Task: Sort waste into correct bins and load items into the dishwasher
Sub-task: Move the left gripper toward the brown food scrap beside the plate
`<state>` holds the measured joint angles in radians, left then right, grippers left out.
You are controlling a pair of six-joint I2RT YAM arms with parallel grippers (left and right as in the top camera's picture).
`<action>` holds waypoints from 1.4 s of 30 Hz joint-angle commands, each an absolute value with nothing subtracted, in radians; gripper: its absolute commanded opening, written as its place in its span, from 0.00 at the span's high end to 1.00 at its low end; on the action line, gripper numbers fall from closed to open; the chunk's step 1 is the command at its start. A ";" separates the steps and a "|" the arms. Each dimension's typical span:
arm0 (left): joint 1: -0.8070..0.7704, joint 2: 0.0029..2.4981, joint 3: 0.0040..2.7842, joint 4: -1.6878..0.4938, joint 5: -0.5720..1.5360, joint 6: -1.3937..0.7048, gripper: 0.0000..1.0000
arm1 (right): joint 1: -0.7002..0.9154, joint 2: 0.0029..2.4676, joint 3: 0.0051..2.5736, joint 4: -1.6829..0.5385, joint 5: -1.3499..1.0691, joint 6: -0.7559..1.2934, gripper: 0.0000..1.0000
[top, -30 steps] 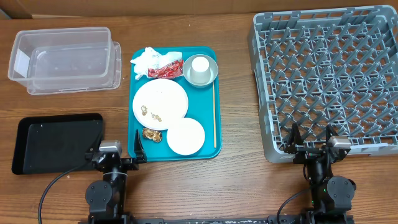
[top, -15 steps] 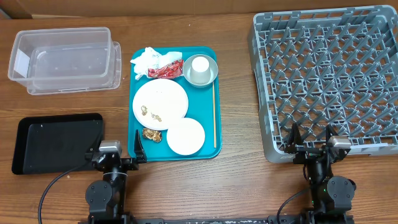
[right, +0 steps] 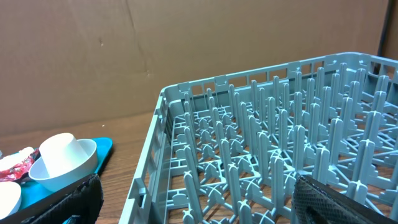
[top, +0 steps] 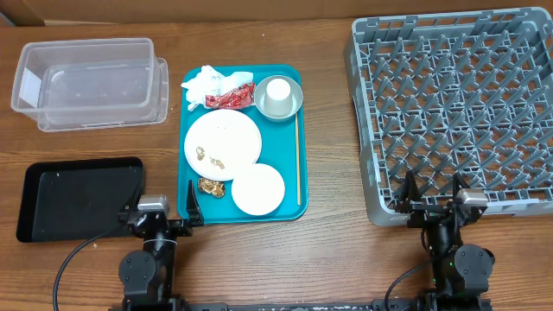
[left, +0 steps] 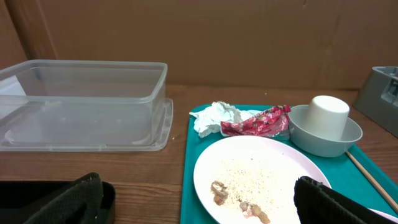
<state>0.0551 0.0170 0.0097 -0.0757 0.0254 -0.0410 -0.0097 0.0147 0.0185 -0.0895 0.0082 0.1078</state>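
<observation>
On the teal tray [top: 289, 138] lie a crumpled white napkin [top: 204, 84], a red wrapper [top: 230, 97], a grey bowl [top: 296, 100] with a white cup [top: 277, 93] upside down in it, a large plate [top: 223, 143] with food scraps [top: 212, 159], a smaller plate [top: 257, 188] and more scraps [top: 210, 186]. The clear tub [top: 91, 85] and black tray [top: 79, 196] are at the left, the grey dish rack [top: 454, 112] at the right. My left gripper [top: 166, 212] is open at the tray's front corner. My right gripper [top: 432, 197] is open at the rack's front edge. Both are empty.
A wooden chopstick [top: 298, 160] lies along the teal tray's right side. A cardboard wall [left: 199, 37] stands behind the table. In the left wrist view the napkin [left: 216, 117], wrapper [left: 257, 121] and cup [left: 328, 116] show ahead; the rack [right: 267, 155] fills the right wrist view.
</observation>
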 commanded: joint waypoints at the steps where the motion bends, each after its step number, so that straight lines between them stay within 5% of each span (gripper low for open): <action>1: 0.063 0.007 0.005 -0.077 0.019 -0.019 0.00 | -0.007 0.003 0.008 -0.083 0.022 0.105 0.00; 19: 0.063 0.007 0.005 -0.073 0.037 -0.051 0.00 | -0.007 0.003 0.008 -0.083 0.022 0.105 0.00; 30: 0.062 0.007 0.006 -0.041 0.512 -0.963 0.00 | -0.007 0.003 0.008 -0.083 0.022 0.105 0.00; 34: 0.066 0.007 0.006 0.003 0.537 -1.121 0.00 | -0.007 0.003 0.008 -0.083 0.022 0.105 0.00; 38: 0.067 0.007 0.029 0.090 0.648 -1.076 0.00 | -0.007 0.003 0.008 -0.083 0.022 0.105 0.00; 42: 0.067 0.014 0.159 -0.131 0.641 -0.921 0.00 | -0.007 0.003 0.008 -0.083 0.022 0.105 0.00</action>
